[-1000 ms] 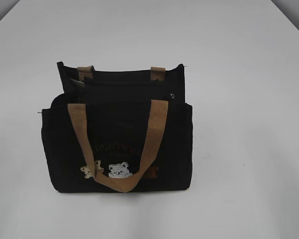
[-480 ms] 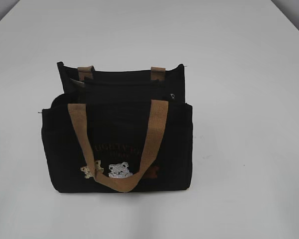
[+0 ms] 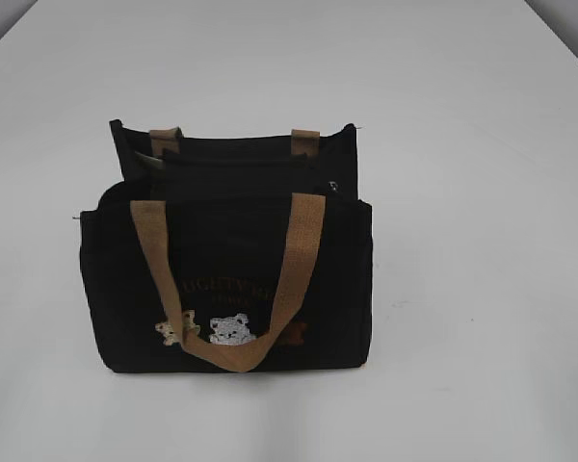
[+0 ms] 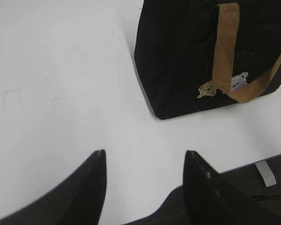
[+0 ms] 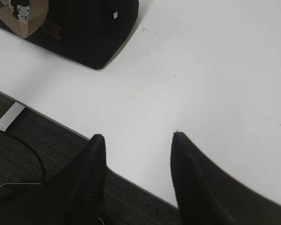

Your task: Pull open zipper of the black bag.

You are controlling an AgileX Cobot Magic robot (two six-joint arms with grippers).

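Standing upright at the centre of the exterior frame, the small black fabric tote bag [image 3: 233, 252] rests on the plain white tabletop [image 3: 462, 115]. Its near tan webbing handle [image 3: 229, 279] droops down over the front panel in a long loop, and the two stubs of the far handle show at the bag's rear top edge. Brownish lettering runs across the front, too dim to read; below it sit an embroidered tan bear [image 3: 173, 330] and a white bear [image 3: 232, 329]. The black zipper track [image 3: 241, 183] lies along the top edge, with its small silver ring pull [image 3: 334, 187] at the upper right end of the bag.

In the left wrist view the left gripper [image 4: 145, 161] fills the bottom of the frame, its two dark fingers apart and holding nothing, over bare table near the edge; the bag sits in the upper right. In the right wrist view the right gripper [image 5: 138, 140] stands at the bottom, fingers likewise spread and empty, above the table's edge, with the bag's corner in the upper left.
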